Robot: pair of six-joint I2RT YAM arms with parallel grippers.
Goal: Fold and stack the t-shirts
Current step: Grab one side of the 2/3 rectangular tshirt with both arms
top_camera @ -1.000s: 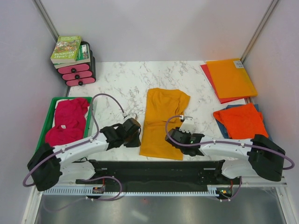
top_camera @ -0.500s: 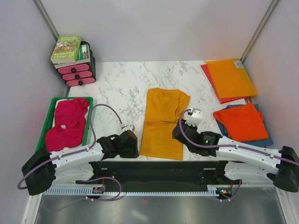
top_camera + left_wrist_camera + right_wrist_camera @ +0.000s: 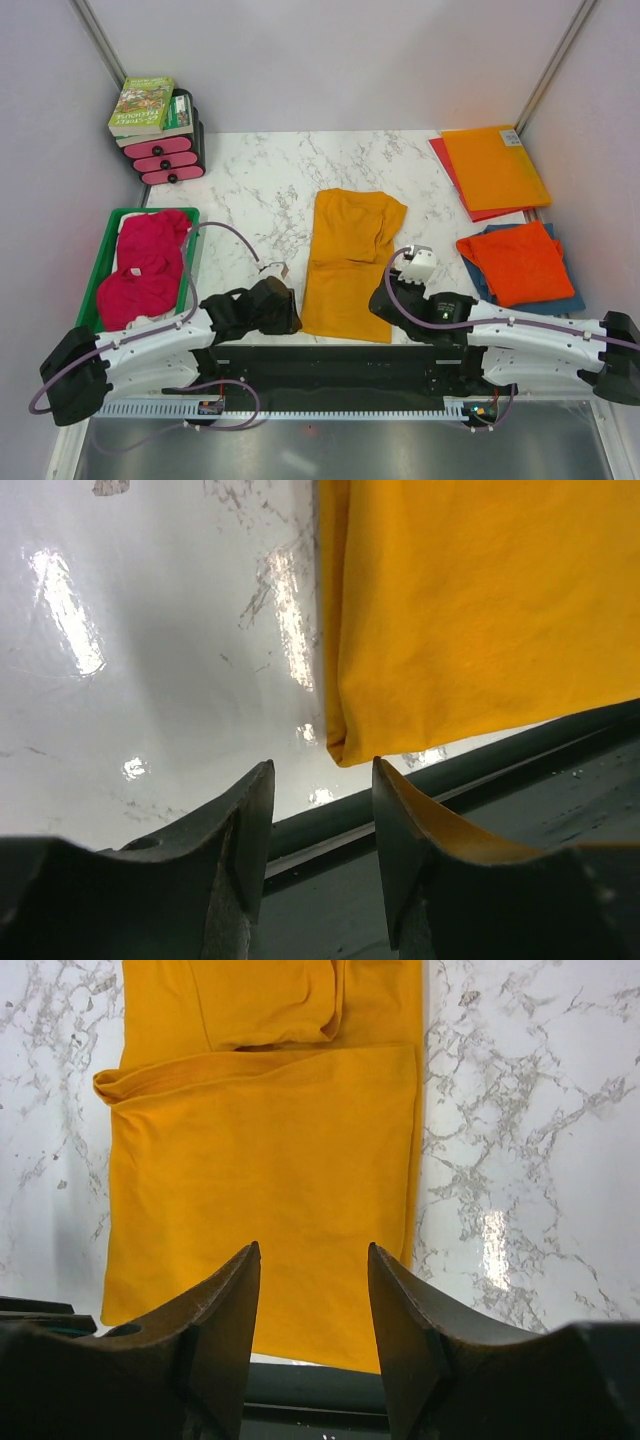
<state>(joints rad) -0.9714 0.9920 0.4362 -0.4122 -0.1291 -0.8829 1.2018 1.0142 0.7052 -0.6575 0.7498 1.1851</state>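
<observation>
Lying limp mid-table by the near edge, the golden-orange t-shirt (image 3: 345,265) looks soft and light; left gripper (image 3: 320,780) and right gripper (image 3: 313,1260) hover parted, empty. Best pinch its near hem corners.

open table (image 3: 250,190) left of golden-orange t-shirt (image 3: 345,265), green bin (image 3: 150,211) walling far left

One golden shirt (image 3: 345,262) lies mid-table, and one red-orange shirt (image 3: 515,262) lies atop one blue shirt (image 3: 565,305) at the right. The one green tray (image 3: 155,211) holds a pink heap (image 3: 145,265) whose number of shirts cannot be told. There are two stiff sheets, an orange sheet (image 3: 495,165) and a red sheet (image 3: 447,158), plus one drawer unit (image 3: 165,160) with three pink drawers, bearing at least two books (image 3: 142,104).
</observation>
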